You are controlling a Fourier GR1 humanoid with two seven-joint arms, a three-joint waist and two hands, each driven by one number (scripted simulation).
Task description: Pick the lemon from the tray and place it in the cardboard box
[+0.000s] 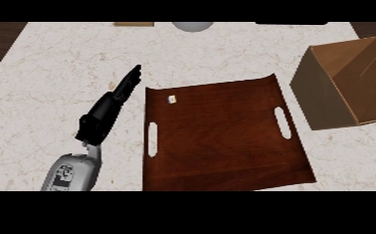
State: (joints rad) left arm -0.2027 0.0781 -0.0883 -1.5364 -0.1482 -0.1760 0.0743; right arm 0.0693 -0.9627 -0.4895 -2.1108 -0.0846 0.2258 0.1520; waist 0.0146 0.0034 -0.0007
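Pale speck (172,98) on tray (220,143), near left hand (109,107)

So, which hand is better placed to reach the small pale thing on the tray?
Probably left: the left hand, open, is beside the tray, near the small pale thing; the right one is out of view.

The cardboard box (327,96) stands right of the tray (220,138).

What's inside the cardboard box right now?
Only bare brown inner walls show in the cardboard box. Its near wall covers the lower inside, so anything lying there cannot be seen.
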